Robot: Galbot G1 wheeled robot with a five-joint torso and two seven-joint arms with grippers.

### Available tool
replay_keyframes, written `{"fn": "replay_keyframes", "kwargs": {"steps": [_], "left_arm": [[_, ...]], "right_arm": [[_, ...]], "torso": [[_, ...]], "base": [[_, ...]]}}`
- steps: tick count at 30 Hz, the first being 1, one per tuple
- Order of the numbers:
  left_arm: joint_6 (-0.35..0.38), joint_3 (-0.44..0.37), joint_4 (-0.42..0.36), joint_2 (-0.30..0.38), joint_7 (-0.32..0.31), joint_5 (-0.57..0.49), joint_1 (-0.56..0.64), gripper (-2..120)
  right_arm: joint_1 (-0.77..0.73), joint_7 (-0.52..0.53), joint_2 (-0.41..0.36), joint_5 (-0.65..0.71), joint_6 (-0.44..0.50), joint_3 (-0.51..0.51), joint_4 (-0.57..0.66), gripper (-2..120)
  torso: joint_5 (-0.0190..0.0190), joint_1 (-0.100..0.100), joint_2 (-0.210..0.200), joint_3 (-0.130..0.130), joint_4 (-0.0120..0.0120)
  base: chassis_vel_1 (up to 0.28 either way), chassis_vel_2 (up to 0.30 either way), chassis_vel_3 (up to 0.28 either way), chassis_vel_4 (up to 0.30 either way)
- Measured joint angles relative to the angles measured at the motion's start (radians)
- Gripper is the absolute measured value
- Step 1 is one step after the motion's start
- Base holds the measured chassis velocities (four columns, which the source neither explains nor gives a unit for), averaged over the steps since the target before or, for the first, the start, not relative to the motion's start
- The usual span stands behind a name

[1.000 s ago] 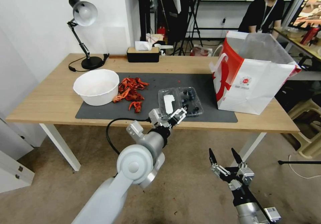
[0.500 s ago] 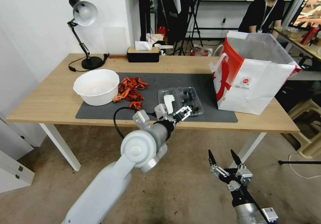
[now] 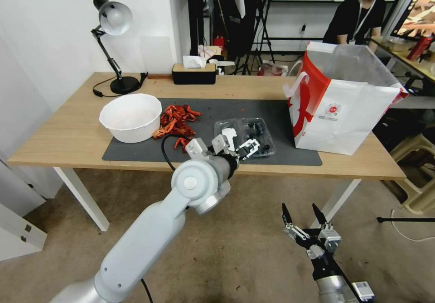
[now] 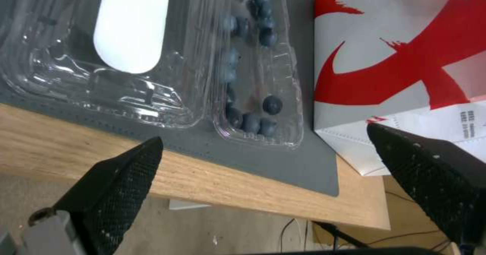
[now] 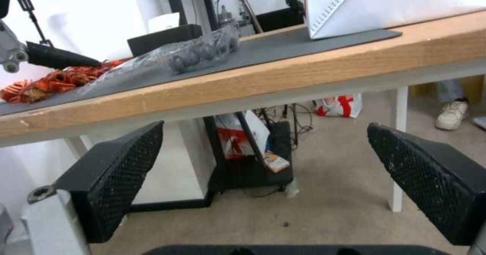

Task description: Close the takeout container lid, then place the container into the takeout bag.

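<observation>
Left tool [image 3: 235, 146] advanced over takeout container [image 3: 254, 136], fingers apart, right tool [image 3: 302, 214] low, spread

The takeout container [image 3: 244, 136] lies on the mat [image 3: 136, 151], left of the takeout bag [image 3: 344, 108].

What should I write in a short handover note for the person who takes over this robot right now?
Left gripper: open, empty, at the table's near edge just before the takeout container.
Right gripper: open, empty, parked low, below the table edge.
Container: on the dark mat, lying open; the lid is flat beside the blueberry tray.
Takeout bag: standing open on the table, to the right of the container.
Done: nothing.
Left: close the lid, then put the container into the bag.
</observation>
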Motion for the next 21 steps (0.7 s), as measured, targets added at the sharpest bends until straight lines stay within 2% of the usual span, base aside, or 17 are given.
{"fn": "replay_keyframes", "kwargs": {"steps": [21], "left_arm": [[-0.029, 0.023, 0.066, -0.034, 0.013, 0.025, -0.012, 100]], "right_arm": [[0.002, 0.0, 0.004, 0.007, 0.015, 0.003, -0.026, 100]], "torso": [[0.0, 0.0, 0.0, 0.0, 0.0001]], "base": [[0.0, 0.0, 0.0, 0.0]]}}
